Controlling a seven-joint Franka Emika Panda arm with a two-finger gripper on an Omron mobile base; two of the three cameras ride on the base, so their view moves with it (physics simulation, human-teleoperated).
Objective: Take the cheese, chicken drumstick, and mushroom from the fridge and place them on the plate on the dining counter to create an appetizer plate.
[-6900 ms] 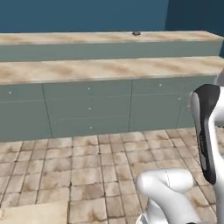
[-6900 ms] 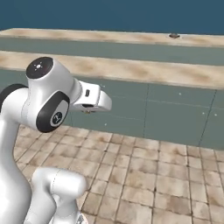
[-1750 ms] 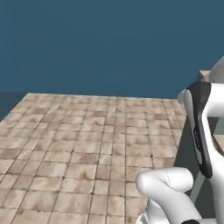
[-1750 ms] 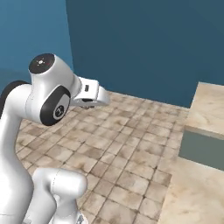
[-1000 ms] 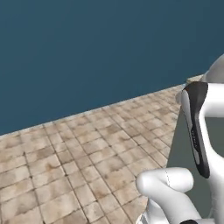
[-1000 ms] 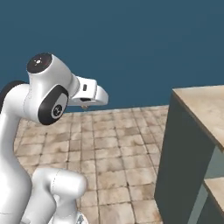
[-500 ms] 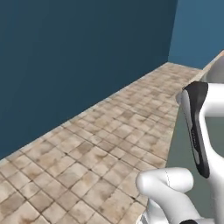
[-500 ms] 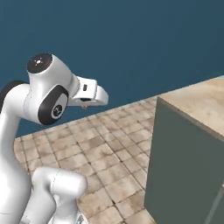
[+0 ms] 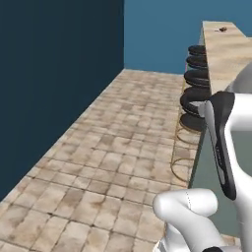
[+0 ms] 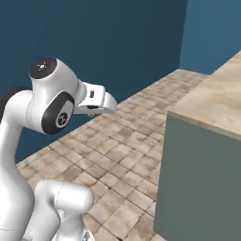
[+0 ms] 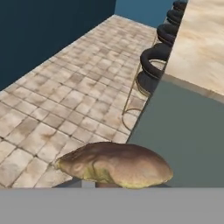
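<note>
My gripper (image 10: 96, 112) is shut on the mushroom, a brown cap with a yellowish underside that lies across the bottom of the hand view and covers the fingertips. The hand is tucked close to the arm, well above the floor. The dining counter (image 9: 224, 54) runs away on the right, with its beige top (image 11: 199, 39) and grey-green end panel (image 10: 202, 179) close by. Far along its top lies a small flat thing (image 9: 222, 29) that looks like the plate. The cheese and the fridge are out of view.
Black stools (image 9: 194, 101) on gold legs line the counter's left side; the nearest one (image 11: 153, 65) is just ahead of the hand. Tan tiled floor (image 9: 113, 162) stretches to the left, up to a dark blue wall (image 9: 49, 74).
The whole picture has swung round with the base: the wall has slid left and the dining counter with its stools has come in on the right. The arm holds the same pose, gripper still shut.
</note>
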